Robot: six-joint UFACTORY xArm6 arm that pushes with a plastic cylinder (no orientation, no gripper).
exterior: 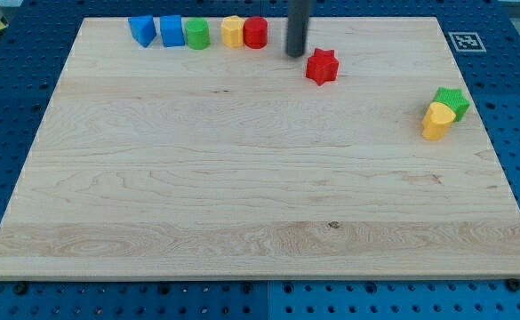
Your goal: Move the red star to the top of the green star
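Note:
The red star point(322, 67) lies near the view's top, right of centre. My tip point(295, 54) stands just to its upper left, close to it or touching it. The green star point(453, 101) sits at the view's right edge of the board, with a yellow block point(436, 121) touching its lower left side.
A row of blocks lines the top edge: a blue block point(141, 29), a blue cube point(172, 30), a green cylinder point(197, 34), a yellow block point(233, 31) and a red cylinder point(256, 32). A marker tag point(465, 41) lies off the board's top right corner.

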